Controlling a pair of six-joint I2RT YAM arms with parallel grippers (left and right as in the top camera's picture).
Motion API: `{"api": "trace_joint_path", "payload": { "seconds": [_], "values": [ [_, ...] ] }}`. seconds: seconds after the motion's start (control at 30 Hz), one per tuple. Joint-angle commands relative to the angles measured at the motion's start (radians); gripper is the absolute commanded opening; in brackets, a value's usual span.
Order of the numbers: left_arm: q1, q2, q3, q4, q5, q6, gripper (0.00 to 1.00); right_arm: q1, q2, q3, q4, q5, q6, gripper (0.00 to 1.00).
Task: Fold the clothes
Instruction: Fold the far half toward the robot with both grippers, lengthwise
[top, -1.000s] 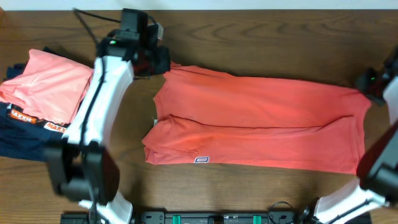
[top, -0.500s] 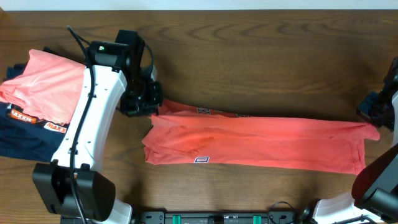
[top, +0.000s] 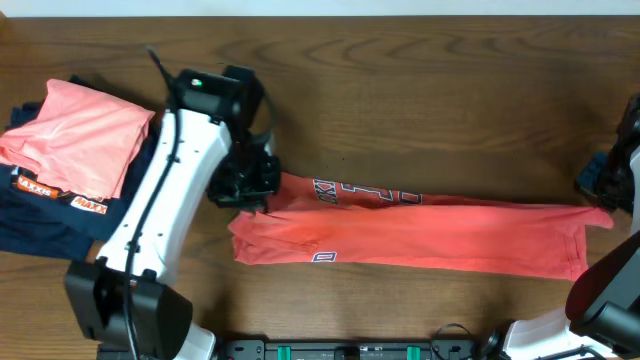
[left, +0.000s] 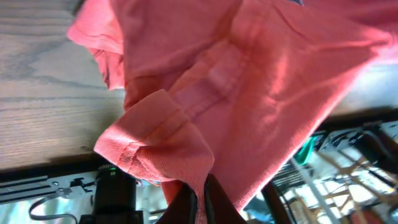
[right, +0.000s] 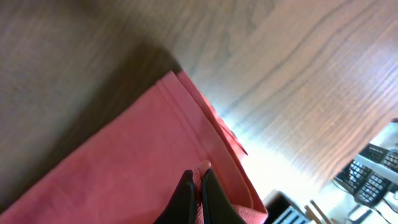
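chest lettering (top: 345, 190) half-hidden by fold, navy garments (top: 40, 222) — edge-cropped

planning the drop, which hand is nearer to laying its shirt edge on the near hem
right, probably: the right hand grips the shirt corner closer to the near hem; the left hand holds its end farther back

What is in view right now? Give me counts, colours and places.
t-shirt: one, coral-red, pulled into a long band across the middle of the table; lettering on its upper edge towards the left, white patch at lower left.
pink garment: one, salmon-pink, folded, far left, on top of the navy garments.
navy garments: count unclear, navy with orange-white print, far left.
table: one, dark wood, under everything.
left end effector: one, black, shut on the t-shirt's left end.
right end effector: one, black, shut on the t-shirt's right end.
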Motion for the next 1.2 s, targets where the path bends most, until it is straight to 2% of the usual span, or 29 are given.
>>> {"api": "trace_joint_path", "payload": {
  "seconds": [0.0, 0.23, 0.33, 0.67, 1.0, 1.03, 1.17],
  "values": [
    [-0.026, -0.001, 0.005, -0.042, -0.069, -0.004, 0.06, -0.008, 0.009, -0.002, -0.005, 0.043, -0.007, 0.02],
    [-0.016, 0.0, -0.006, 0.087, -0.12, -0.041, 0.06, -0.008, 0.009, -0.046, 0.005, 0.059, -0.007, 0.04],
    [-0.016, 0.0, -0.035, 0.16, -0.12, -0.044, 0.06, -0.008, 0.009, -0.091, 0.034, 0.061, -0.007, 0.07],
    [-0.016, 0.003, -0.213, 0.497, -0.164, -0.044, 0.07, -0.029, 0.009, -0.238, 0.193, 0.061, -0.003, 0.13],
    [-0.017, 0.007, -0.392, 0.688, -0.157, -0.044, 0.08, -0.035, 0.009, -0.264, 0.234, 0.06, 0.012, 0.13],
    [-0.017, 0.008, -0.409, 0.712, -0.157, -0.044, 0.11, -0.035, 0.009, -0.264, 0.236, 0.06, 0.012, 0.14],
    [-0.017, 0.014, -0.459, 0.804, -0.157, -0.044, 0.12, -0.036, 0.009, -0.264, 0.248, 0.06, 0.012, 0.14]
  ]
}}
